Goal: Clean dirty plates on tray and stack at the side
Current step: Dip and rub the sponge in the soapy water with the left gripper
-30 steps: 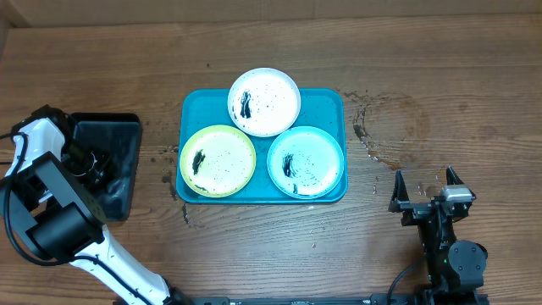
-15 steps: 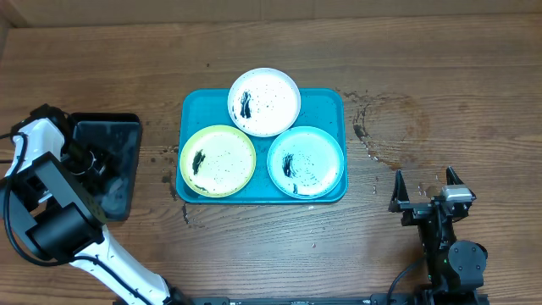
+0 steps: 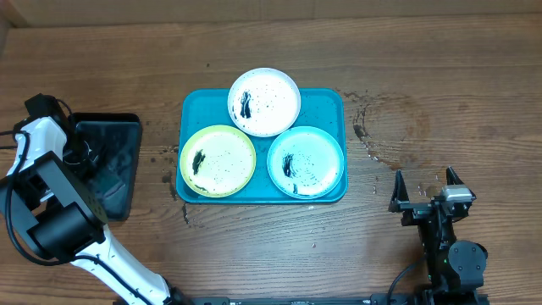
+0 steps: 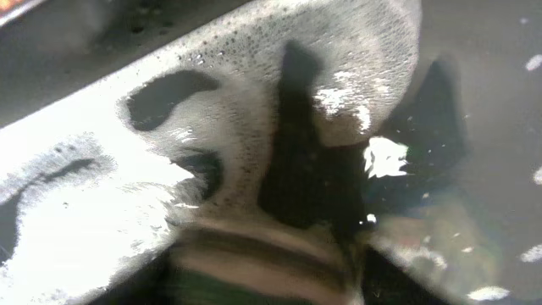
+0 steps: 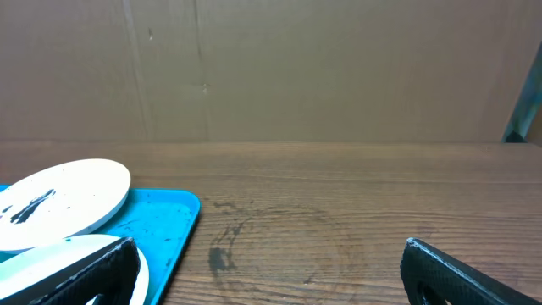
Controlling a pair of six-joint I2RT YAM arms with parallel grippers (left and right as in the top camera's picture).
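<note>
Three smeared plates sit on the turquoise tray: a white plate at the back, a yellow-green plate front left, a pale aqua plate front right. My left gripper is down in the black tray at the far left. Its wrist view is blurred; a brown and green striped sponge fills the space at its jaws. My right gripper is open and empty over bare wood, right of the tray. In its wrist view the white plate and the tray lie to the left.
A glossy black tray lies left of the turquoise tray; it looks wet, with white foam in the left wrist view. A dark water stain marks the wood right of the turquoise tray. A cardboard wall stands behind the table.
My left arm has shifted slightly back and to the left over the black tray. The right arm and the plates have not moved.
</note>
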